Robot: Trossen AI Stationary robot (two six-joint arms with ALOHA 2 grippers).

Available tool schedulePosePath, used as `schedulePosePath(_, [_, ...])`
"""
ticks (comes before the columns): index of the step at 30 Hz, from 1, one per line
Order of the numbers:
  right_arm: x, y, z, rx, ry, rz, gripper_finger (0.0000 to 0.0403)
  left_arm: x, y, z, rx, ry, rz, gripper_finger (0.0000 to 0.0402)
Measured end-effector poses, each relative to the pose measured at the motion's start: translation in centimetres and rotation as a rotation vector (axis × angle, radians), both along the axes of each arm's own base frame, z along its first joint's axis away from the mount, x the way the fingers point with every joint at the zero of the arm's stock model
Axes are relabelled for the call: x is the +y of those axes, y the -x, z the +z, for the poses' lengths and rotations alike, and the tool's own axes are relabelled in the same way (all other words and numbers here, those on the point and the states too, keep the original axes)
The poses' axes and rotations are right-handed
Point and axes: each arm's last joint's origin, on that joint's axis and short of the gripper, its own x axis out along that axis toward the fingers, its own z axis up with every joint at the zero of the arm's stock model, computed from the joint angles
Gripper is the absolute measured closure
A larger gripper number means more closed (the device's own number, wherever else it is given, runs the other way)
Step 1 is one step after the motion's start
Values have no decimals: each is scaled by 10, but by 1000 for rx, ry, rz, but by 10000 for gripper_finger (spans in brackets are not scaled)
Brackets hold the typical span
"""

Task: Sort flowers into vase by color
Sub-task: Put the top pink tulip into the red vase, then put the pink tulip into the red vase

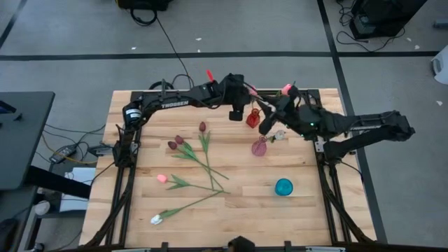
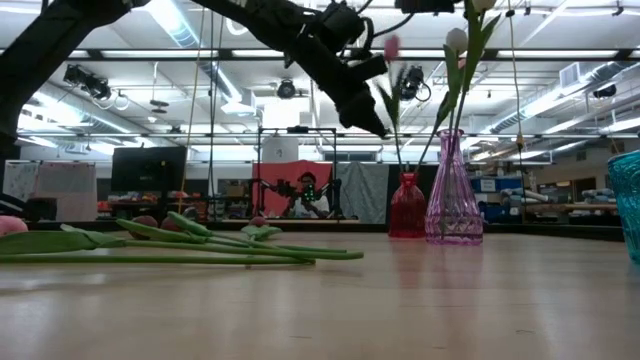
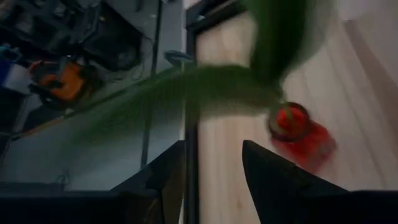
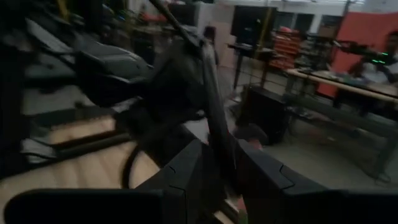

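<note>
A pink-headed tulip stands tilted with its stem in the small red vase. My right gripper is part open above the vase. My left gripper hovers open just left of the red vase, its fingers apart under the blurred green leaves. A white tulip stands in the pink vase. Three maroon tulips, a pink one and a white one lie flat on the table. My right gripper holds its two fingers above the tulip's head. The stem stays below the fingers; its lower end sits in the red vase's mouth, and the pink head leans out above.
A teal vase stands alone toward the near right; the pink vase is close beside the red one. The loose tulips' stems cross near the table's middle. The wooden table's far edge lies just behind both grippers.
</note>
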Motion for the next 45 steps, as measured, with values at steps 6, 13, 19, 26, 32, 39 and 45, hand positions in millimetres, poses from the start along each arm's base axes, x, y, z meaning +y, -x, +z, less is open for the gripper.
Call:
schedulePosePath(6, [-8, -12, -6, 85, 10, -33, 295, -7, -1, -6, 47, 23, -131, 239])
schedulePosePath(13, [-2, 3, 6, 10, -29, 8, 295, 2, 18, 2, 112, 81, -179, 239])
schedulePosePath(19, [12, 22, 24, -82, -54, 304, 295, 16, 40, 31, -7, 197, -124, 239])
schedulePosePath(26, [30, 47, 31, -88, -76, 463, 295, -6, 64, 52, 39, 274, -168, 239])
schedulePosePath(32, [43, 65, 13, -88, -78, 529, 295, -52, 97, 55, 0, 233, -217, 245])
schedulePosePath(39, [50, 73, -10, -137, -77, 542, 295, -105, 150, 34, -40, 247, -134, 269])
schedulePosePath(45, [53, 64, -19, -144, -87, 542, 295, -145, 176, 10, 11, 282, -124, 273])
